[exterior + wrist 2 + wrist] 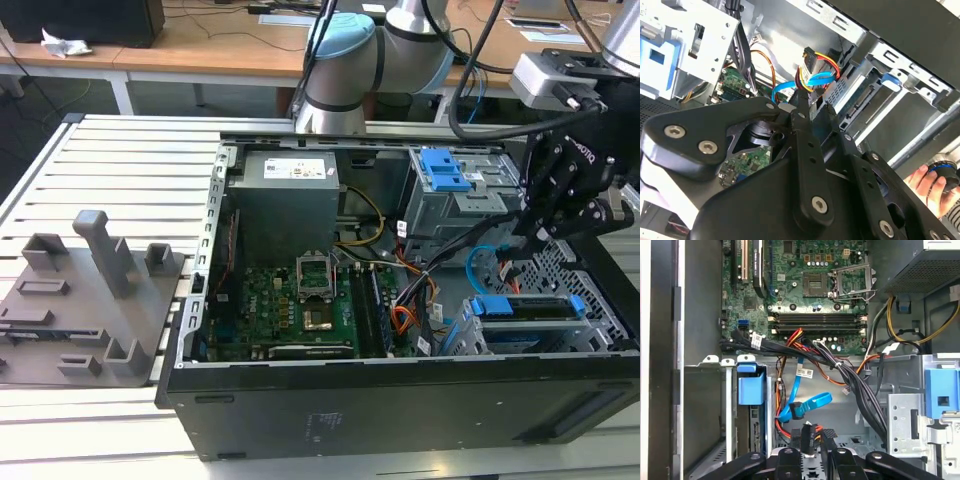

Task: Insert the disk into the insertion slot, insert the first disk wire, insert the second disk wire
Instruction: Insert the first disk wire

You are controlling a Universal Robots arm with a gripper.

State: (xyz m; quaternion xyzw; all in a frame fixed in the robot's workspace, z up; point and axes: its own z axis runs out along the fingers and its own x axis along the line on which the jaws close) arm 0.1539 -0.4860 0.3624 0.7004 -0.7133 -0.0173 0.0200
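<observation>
The disk (525,307), in its bright blue caddy, sits inside the insertion slot (592,330) at the case's corner on the exterior view's right. Its blue caddy tab (750,385) shows in the first wrist view and its connector edge (865,97) in the second wrist view. My gripper (530,240) hangs just above the disk's rear end. Its fingers (812,440) are part open by a black wire connector (809,54) trailing red, yellow and black wires. A loose blue disk wire (807,405) loops just beside it.
A taller grey cage with a blue latch (445,170) stands behind the slot. The motherboard (300,300) and power supply (285,190) lie toward the exterior view's left. A grey fixture (90,290) stands outside the case. A person's hand (927,182) is near the case.
</observation>
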